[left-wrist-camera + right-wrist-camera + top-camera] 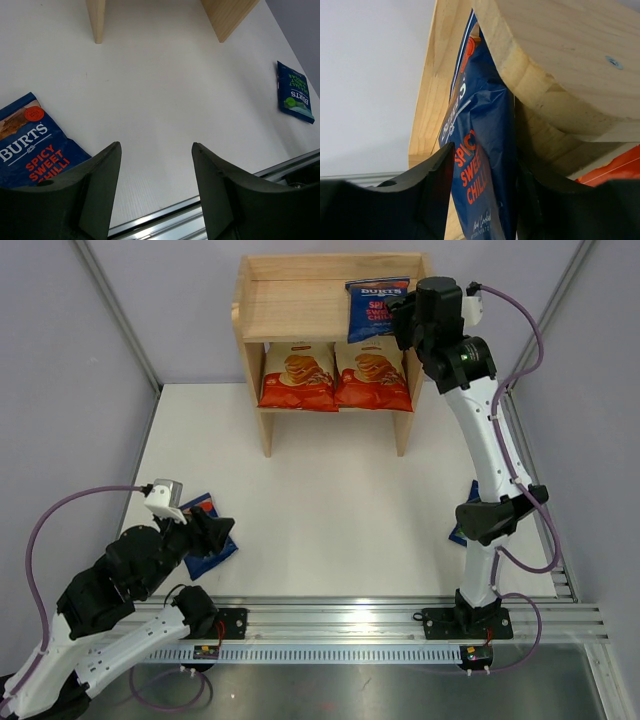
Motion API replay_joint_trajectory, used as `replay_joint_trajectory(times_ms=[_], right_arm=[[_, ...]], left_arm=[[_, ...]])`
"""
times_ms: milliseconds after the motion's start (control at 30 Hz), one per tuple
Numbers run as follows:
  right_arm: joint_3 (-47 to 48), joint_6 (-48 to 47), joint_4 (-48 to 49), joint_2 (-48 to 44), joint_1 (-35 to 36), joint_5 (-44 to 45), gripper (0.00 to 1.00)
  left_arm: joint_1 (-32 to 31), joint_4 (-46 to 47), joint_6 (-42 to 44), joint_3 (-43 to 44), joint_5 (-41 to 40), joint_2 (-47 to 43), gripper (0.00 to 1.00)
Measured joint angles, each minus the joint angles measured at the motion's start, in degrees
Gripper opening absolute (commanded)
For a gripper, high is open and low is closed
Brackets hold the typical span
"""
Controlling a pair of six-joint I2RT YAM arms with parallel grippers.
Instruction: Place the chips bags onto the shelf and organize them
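The wooden shelf (300, 300) stands at the back. Two cream-and-orange chips bags (297, 375) (372, 375) stand side by side on its lower tier. A blue red-lettered Burts bag (375, 310) (480, 100) stands at the right end of the top tier, against the side panel (560, 60). My right gripper (400, 315) (485, 155) is open around its lower part, the jaws standing either side of it. Another red-lettered Burts bag (207, 540) (35, 150) lies flat by my left gripper (215, 530) (156, 147), which is open, with nothing between its fingers. A green-labelled Burts bag (296, 92) (462, 525) lies at the right.
The left part of the shelf's top tier (290, 290) shows bare wood. The shelf's two front legs (96, 20) stand on the white table. A metal rail (400, 620) runs along the near edge. Grey walls close in on both sides.
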Motion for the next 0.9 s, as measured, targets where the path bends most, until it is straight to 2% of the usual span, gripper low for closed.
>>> replay_joint_trajectory(times_ms=[100, 400, 567, 633, 733, 767, 900], right_arm=[[3.48, 0.85, -4.37, 1.05, -0.24, -0.15, 0.57], [3.56, 3.8, -8.74, -0.63, -0.28, -0.68, 0.57], [1.09, 4.61, -10.88, -3.15, -0.31, -1.97, 0.43], [-0.79, 5.18, -11.28, -4.37, -0.31, -2.21, 0.32], [-3.13, 6.43, -11.34, -5.95, -0.31, -2.89, 0.27], [-3.56, 6.75, -11.28, -6.32, -0.31, -3.04, 0.22], [-5.31, 8.28, -10.23, -7.45, -0.31, -2.99, 0.17]], left_arm=[[0.0, 0.09, 0.02, -0.02, 0.07, -0.52, 0.59], [0.0, 0.11, 0.02, -0.02, 0.11, -1.31, 0.56], [0.0, 0.11, 0.0, -0.02, 0.09, -1.33, 0.54], [0.0, 0.11, 0.0, -0.04, 0.09, -1.33, 0.54], [0.0, 0.13, 0.0, -0.15, 0.09, -1.36, 0.54], [0.0, 0.11, 0.0, -0.24, 0.09, -1.36, 0.54], [0.0, 0.07, -0.02, -0.28, 0.07, -1.73, 0.53]])
